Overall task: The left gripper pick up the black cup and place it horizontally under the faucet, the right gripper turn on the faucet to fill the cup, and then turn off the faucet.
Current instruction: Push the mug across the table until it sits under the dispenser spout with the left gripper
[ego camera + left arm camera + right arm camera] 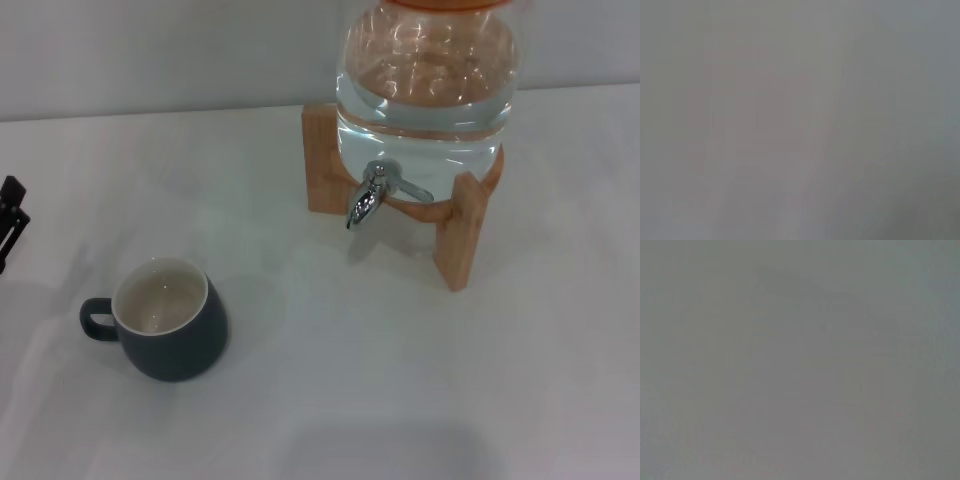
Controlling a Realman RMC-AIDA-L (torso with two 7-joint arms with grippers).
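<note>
At the far left edge of the worktop (330,400), only a small black part of the left gripper (10,222) pokes into the head view, above the surface and well apart from everything else. So little of it shows that I cannot tell whether its fingers are apart or together.

Next along, toward the front left part of the worktop, the black cup (165,318) stands upright on its base, mouth facing up. Its cream-white inside is visible and looks empty, and its small loop handle points toward the left edge. Nothing touches it.

Further right, toward the back edge, a wooden stand (462,232) carries a large clear glass jar (425,85) holding water. The faucet (372,192) sticks out of the jar's lower front, its chrome spout angled down toward the worktop and its short lever handle reaching to the right. The worktop under the spout is bare, and the cup sits well apart from it, to the left and nearer the front edge.

The right gripper appears in no view, so the state of its fingers cannot be told. Both wrist views show only a plain grey blur with nothing to make out.
</note>
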